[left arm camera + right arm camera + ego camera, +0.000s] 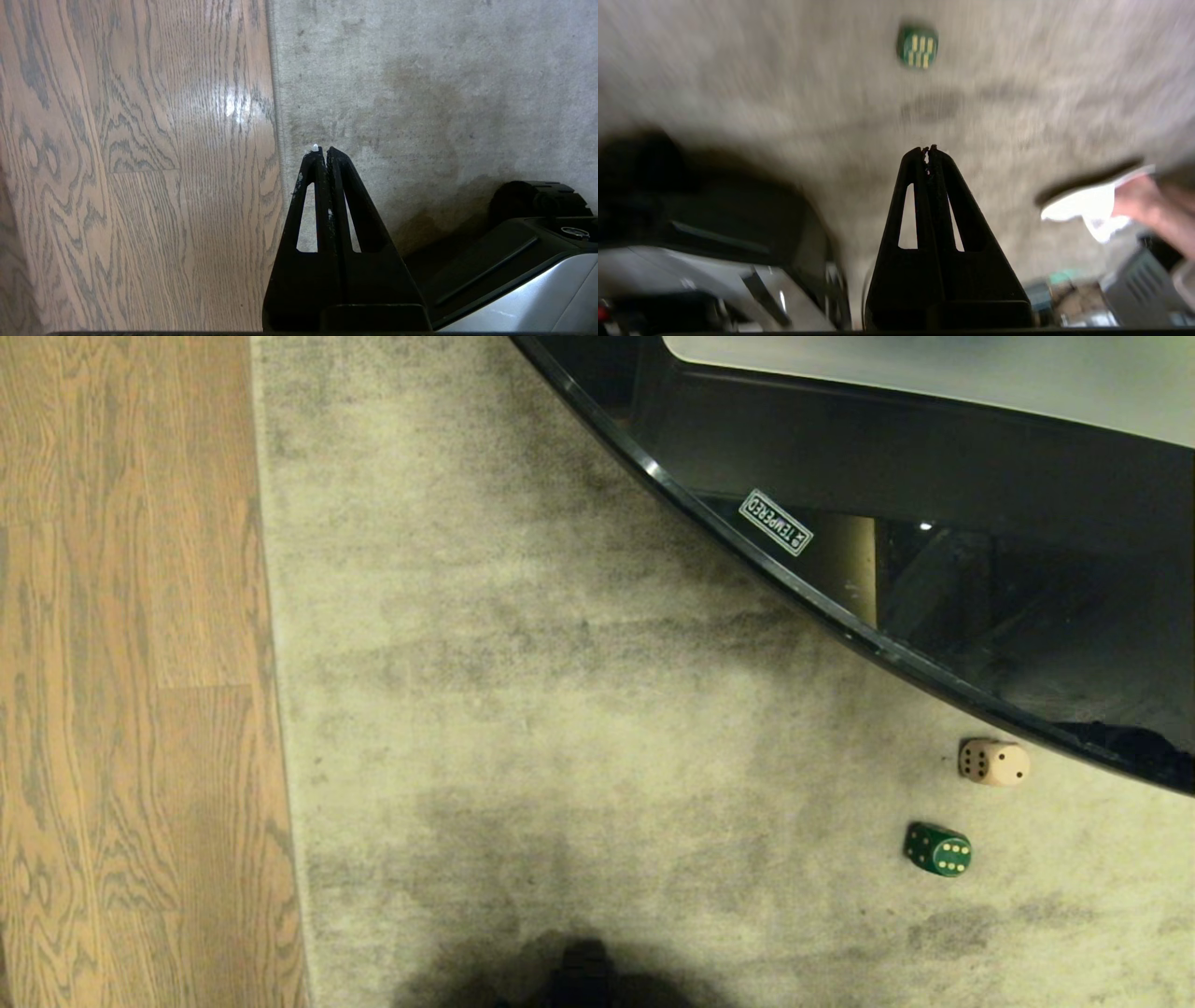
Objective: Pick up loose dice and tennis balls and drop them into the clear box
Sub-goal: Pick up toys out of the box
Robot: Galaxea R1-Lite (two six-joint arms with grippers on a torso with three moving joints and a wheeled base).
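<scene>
- Head view: two dice lie on the grey rug (560,709), at the right and nearer than the curved rim of the glass table (822,602). The cream die (993,763) lies just beside that rim; the green die (937,849) is near it, on the near side, the two apart. No tennis balls or clear box show, and neither gripper shows here. Wood floor (131,672) at left.
- Head view, handling (judged): both dice look hard, stiff, light and smooth w/ rounded corners, so likely to squirt out of a skewed pinch. Take two opposite flat faces, mid-height. Rug pile prob. stops rolling.
- Head view, pointing: a cube has no long axis. Cream die shows a six-pip face toward the left; green die shows a yellow six-pip face toward the near right, sides slightly skewed to the rug's edge.
- Left wrist view: left gripper (322,151) pressed together, holding nothing, above the rug's seam w/ the wood floor. No die in sight.
- Right wrist view: right gripper (928,150) pressed together, empty, tips aimed at the rug short of the green die (917,45), well apart from it. Jaws must spread before any pinch. A person's hand (1153,210) w/ a white cloth (1087,207) at the side.
</scene>
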